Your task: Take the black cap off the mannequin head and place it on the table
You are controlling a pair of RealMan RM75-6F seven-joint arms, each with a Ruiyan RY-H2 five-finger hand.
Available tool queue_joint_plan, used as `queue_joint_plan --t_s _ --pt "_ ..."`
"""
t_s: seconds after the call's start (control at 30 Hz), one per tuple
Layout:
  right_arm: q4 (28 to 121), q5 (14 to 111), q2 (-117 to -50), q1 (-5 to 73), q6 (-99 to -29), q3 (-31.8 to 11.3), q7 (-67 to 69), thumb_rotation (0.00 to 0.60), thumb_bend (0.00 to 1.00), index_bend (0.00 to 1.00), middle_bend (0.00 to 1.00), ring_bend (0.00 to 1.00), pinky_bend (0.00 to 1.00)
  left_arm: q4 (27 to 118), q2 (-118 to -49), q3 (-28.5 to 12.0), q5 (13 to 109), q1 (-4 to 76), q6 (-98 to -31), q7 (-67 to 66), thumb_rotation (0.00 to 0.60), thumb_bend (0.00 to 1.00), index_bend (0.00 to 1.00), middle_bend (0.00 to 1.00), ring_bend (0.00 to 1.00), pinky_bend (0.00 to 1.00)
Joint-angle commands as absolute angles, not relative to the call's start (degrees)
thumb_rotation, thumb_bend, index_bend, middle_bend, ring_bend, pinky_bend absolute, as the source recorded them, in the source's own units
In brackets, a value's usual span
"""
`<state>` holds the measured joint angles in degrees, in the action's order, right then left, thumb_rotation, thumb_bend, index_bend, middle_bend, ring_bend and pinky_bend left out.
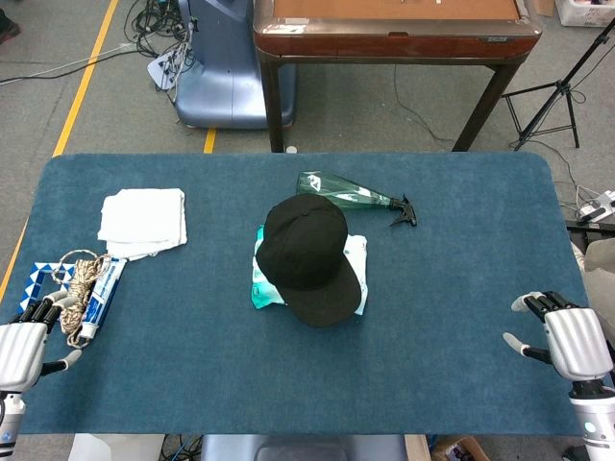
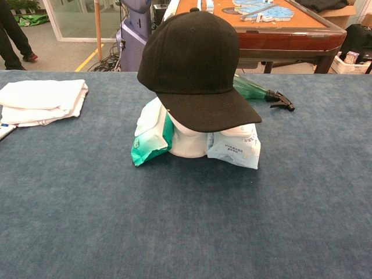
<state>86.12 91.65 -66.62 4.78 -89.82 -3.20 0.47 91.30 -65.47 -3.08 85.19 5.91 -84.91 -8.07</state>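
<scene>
Head view puts the cap [image 1: 309, 257] mid-table, on the mannequin head [image 2: 187, 142], with both hands low at the near corners: left hand [image 1: 27, 348] far left, right hand [image 1: 567, 338] far right, each well apart from it. Neither is clearly nearer, though the right may have slightly less to cross. Both are empty; their fingers look loosely apart, but the angle is poor. The cap's long axis runs from crown at the back to brim at the front, toward the robot, tilting a little to its right.

Chest view shows soft matte black fabric, a domed crown and a stiff curved brim overhanging the smooth white head. Crinkly plastic packs [image 2: 152, 138] flank the head on the blue felt table [image 2: 186, 232].
</scene>
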Motion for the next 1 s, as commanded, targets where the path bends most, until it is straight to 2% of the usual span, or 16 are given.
queue_joint_plan --t_s 0.03,0.27,0.4,0.63,0.8,1.0 --pt "86.06 91.73 -66.69 4.76 -89.73 -3.14 0.66 0.600 0.09 0.49 0.51 0.42 0.67 91.31 -65.53 -3.09 85.09 5.91 -84.88 -8.06 0.600 0.06 0.25 0.19 0.25 0.41" --pt "85.99 91.30 -67.60 5.13 -89.48 -3.63 0.27 0.600 0.09 0.48 0.51 0.42 0.67 91.16 -65.98 -3.15 84.45 5.97 -84.64 -9.19 0.600 0.06 0.25 0.19 0.25 0.41" --pt "86.13 91.78 -69.08 5.41 -90.94 -4.59 -0.16 0.600 0.09 0.47 0.55 0.45 0.67 90.90 -66.25 -3.20 83.55 5.92 -84.23 -9.43 0.600 0.06 0.25 0.20 0.25 0.41" --pt "86.81 92.88 -70.96 8.64 -88.75 -6.18 -5.80 0.600 0.01 0.47 0.73 0.57 0.83 91.01 -66.27 -2.49 84.43 5.53 -84.74 -9.52 0.600 0.06 0.25 0.20 0.25 0.41" --pt "86.76 93.89 -73.05 12.49 -85.87 -7.74 -8.35 0.600 0.00 0.47 0.83 0.67 0.93 90.97 -66.08 -2.90 83.29 5.36 -84.63 -9.05 0.600 0.06 0.25 0.20 0.25 0.41" --pt "86.58 94.40 -76.10 16.98 -81.32 -8.49 -10.23 0.600 0.00 0.48 0.87 0.70 0.97 91.10 -66.02 -2.85 83.30 4.94 -85.26 -8.85 0.600 0.06 0.25 0.20 0.25 0.41"
